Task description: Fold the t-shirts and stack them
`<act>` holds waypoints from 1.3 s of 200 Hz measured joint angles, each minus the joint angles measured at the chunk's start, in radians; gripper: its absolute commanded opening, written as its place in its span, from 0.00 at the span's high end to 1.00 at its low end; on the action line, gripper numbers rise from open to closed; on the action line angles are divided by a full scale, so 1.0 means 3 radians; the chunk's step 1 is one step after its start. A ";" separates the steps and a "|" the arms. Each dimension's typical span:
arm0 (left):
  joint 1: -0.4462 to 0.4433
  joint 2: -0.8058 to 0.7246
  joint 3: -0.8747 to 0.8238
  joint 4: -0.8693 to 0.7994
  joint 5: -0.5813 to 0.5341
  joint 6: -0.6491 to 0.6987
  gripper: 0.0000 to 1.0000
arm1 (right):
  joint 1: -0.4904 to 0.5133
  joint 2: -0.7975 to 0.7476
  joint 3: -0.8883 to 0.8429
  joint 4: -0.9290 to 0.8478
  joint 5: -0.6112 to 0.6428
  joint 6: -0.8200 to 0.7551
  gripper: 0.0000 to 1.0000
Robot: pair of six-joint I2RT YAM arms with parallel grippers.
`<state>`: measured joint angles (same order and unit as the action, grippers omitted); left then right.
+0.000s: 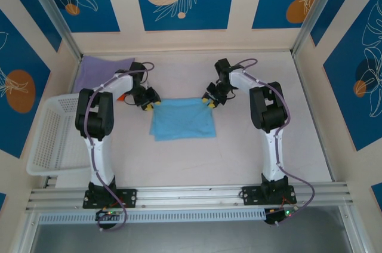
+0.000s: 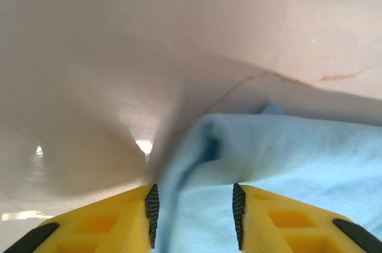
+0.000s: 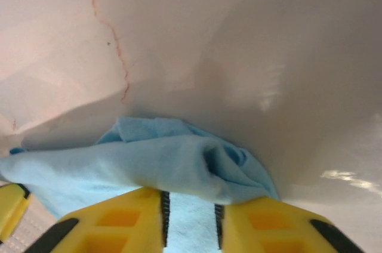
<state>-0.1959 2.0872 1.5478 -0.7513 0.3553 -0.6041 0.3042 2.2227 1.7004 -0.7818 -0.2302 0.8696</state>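
A: Top view first. Where to find the blue tee (image 1: 182,119)?
B: Dead centre of the frame, flat on the table (image 1: 250,145), folded to a rectangle, long axis running left to right.
A: Nearer to which arm?
B: Neither, really. Find the left gripper (image 1: 149,102) at the cloth's upper-left corner and the right gripper (image 1: 210,101) at its upper-right corner, one on each end of the far edge. Would judge the next fold to hinge on that: with the cloth lying below both grippers in the frame, draw that edge down toward the bottom and double it across the short way.
A: Anything else up there?
B: Lavender tee (image 1: 104,68) in the upper left, well apart; basket (image 1: 54,133) at the left edge.
A: Left wrist now.
B: Left gripper (image 2: 195,223) at the bottom of the frame, yellow jaws partly spread, a bunched blue fold between the pads. Letting go of the blue tee (image 2: 298,169), by the look of it, with the rest of the cloth trailing off to the lower right and bare table above.
A: And the right wrist?
B: Much the same, only a narrower gap. Right gripper (image 3: 191,226) at the bottom, opening over a strip of the blue tee (image 3: 179,163), humped just above the tips and spreading toward the left.
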 measured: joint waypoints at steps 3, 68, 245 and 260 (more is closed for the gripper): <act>0.0006 0.0000 0.0018 -0.0005 -0.0008 0.0022 0.47 | -0.0008 -0.0011 -0.0006 0.0001 -0.0005 0.0019 0.59; 0.0029 -0.0576 0.0076 -0.0062 -0.0072 0.0505 0.07 | -0.0025 -0.1044 -0.0530 0.0193 0.0224 -0.0028 0.33; -0.0454 -0.0137 -0.0277 0.0243 -0.0155 0.1531 0.10 | 0.0251 -0.2144 -0.1754 0.0248 0.0216 -0.0116 0.34; -0.0455 -0.0196 -0.0383 0.0347 -0.0142 0.1550 0.10 | 0.0248 -0.2190 -0.1790 0.0245 0.0205 -0.0127 0.34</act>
<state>-0.3325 2.0285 1.4330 -0.6472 0.3126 -0.1390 0.3786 1.5658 1.1633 -0.7082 -0.1688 0.8314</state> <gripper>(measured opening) 0.895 0.657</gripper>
